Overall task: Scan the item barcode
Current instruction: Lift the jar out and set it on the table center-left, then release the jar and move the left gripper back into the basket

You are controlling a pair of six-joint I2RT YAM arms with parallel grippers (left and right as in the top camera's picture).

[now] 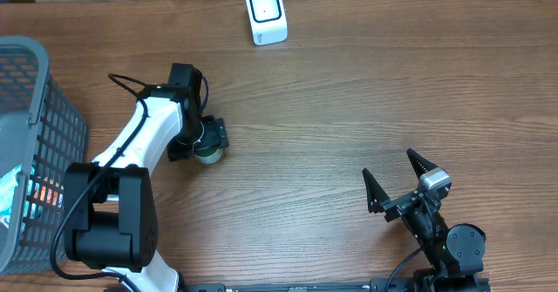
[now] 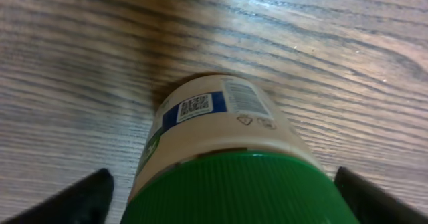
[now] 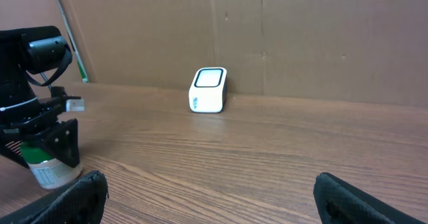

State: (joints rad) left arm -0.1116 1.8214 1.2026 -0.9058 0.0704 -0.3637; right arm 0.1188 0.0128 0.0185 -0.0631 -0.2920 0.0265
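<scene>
While the jar (image 2: 221,127) stands on the desk (image 1: 349,91) at nine o'clock, I find the left claw (image 1: 199,144) spread around it, presumably to release it; scanner (image 1: 265,14) at twelve; right claw (image 1: 387,163) spread, idle.

Table (image 1: 349,109): brown wood-grain top, filling the overhead view edge to edge. Soft glare lies on the grain in the left wrist view. Wall (image 3: 321,37): plain brown panels with vertical seams, standing directly behind the table's far edge. Grey mesh basket (image 1: 61,126) at the table's left side. Lighting even, shadows faint.
</scene>
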